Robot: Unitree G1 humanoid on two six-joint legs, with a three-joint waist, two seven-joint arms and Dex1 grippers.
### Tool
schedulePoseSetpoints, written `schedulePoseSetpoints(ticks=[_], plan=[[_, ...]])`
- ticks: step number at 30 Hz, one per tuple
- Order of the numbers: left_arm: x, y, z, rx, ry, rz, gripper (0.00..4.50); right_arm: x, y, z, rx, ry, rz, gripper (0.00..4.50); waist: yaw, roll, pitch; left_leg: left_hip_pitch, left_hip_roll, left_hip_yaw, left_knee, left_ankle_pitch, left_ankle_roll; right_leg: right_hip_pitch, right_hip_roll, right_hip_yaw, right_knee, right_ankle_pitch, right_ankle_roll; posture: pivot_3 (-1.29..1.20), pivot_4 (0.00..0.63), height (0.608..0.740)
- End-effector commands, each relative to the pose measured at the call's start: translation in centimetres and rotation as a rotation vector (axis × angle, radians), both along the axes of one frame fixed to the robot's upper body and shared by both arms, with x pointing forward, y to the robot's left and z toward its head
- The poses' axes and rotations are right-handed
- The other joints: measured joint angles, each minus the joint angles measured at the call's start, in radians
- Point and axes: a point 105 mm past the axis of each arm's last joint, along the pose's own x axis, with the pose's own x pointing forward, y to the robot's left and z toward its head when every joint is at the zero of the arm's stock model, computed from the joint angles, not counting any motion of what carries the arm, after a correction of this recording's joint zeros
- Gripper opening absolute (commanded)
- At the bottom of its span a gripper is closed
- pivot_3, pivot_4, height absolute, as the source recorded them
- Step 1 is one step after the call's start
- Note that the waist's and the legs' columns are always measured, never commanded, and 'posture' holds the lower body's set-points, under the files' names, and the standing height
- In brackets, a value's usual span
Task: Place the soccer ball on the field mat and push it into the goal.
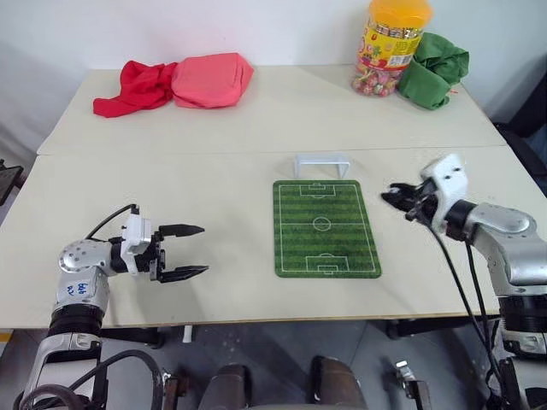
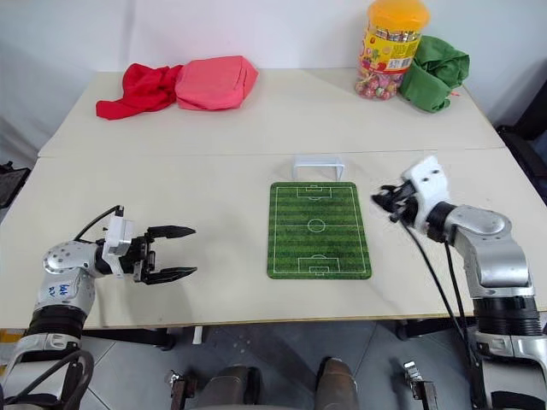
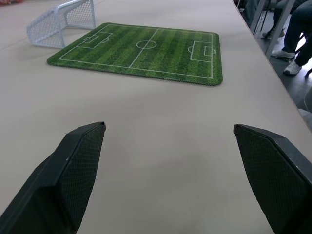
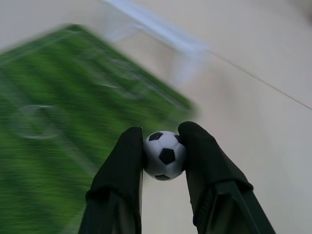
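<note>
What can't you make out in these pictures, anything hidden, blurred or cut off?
- The soccer ball: too small to pick out between the right hand fingers in the head views; the right wrist view shows it clamped there.
- The field mat and goal: smeared by blur in the right wrist view, so the pitch lines are unreadable.
- The candy jar: its lid is cut off by the top edge in the left eye view.
- A seated person's legs: cut off at the left wrist view's corner.

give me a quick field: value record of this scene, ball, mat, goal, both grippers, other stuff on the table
soccer ball: pinched between the right gripper's fingers, above the table
right gripper: shut on the ball, just right of the mat
field mat: flat on the near table, nothing on it
goal: at the mat's far end
left gripper: open, holding nothing, left of the mat
far edge: red cloths, candy jar, green cloth
</note>
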Motion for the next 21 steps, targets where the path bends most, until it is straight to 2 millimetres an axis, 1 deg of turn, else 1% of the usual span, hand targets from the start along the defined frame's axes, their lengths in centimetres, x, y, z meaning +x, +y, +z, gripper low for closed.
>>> schedulePoseSetpoints(ticks=[1,2,4,9,13,16,21], plan=[[-0.9,-0.6,0.3,0.008,-0.029,-0.126,4.5,-2.4,3.8,-0.2,-0.04,0.071,0.204,0.85,0.001,-0.001,0.0,0.0,0.0,0.0,0.0,0.0,0.0,0.0,0.0,0.0,0.0,0.0,0.0,0.0,0.15,0.74],[-0.8,-0.7,0.4,0.004,-0.039,-0.131,4.5,-3.1,5.0,-0.4,-0.042,0.1,0.269,0.85,0.001,-0.001,0.001,0.0,0.0,0.0,0.0,0.0,0.0,0.0,0.0,0.0,0.0,0.0,0.0,0.0,0.15,0.74],[-0.8,-1.0,0.4,-0.001,-0.052,-0.139,4.5,-4.2,6.4,-0.8,-0.074,0.111,0.36,0.85,0.002,-0.001,0.001,0.0,0.0,0.0,0.001,0.0,0.0,0.0,0.0,0.0,0.0,0.0,0.0,0.0,0.15,0.74],[-1.4,-1.5,-0.2,-0.01,-0.057,-0.165,4.5,-4.9,7.7,-1.9,-0.133,0.114,0.468,0.85,0.004,-0.003,0.001,-0.001,0.0,0.0,0.002,0.0,0.0,0.0,0.0,0.0,0.0,0.0,0.0,0.0,0.15,0.74],[-2.0,-1.5,-0.6,-0.024,-0.06,-0.167,4.5,-4.8,7.0,-2.7,-0.161,0.134,0.485,0.85,0.002,-0.003,0.002,-0.001,0.0,0.0,0.001,0.0,0.0,0.0,0.0,0.0,0.0,0.0,0.0,0.0,0.15,0.74],[-2.5,-1.3,-1.4,-0.014,-0.041,-0.162,4.5,-4.4,6.2,-3.6,-0.166,0.158,0.49,0.85,0.002,-0.003,0.002,-0.001,0.0,0.0,0.002,0.0,0.0,0.0,0.0,0.0,0.0,0.0,0.0,0.0,0.15,0.74],[-2.4,-1.4,-1.2,-0.028,-0.051,-0.15,4.5,-4.4,5.3,-4.7,-0.178,0.178,0.511,0.85,0.002,-0.003,0.002,-0.001,0.0,0.0,0.002,0.0,0.0,0.0,0.0,0.0,0.0,0.0,0.0,0.0,0.15,0.74]])
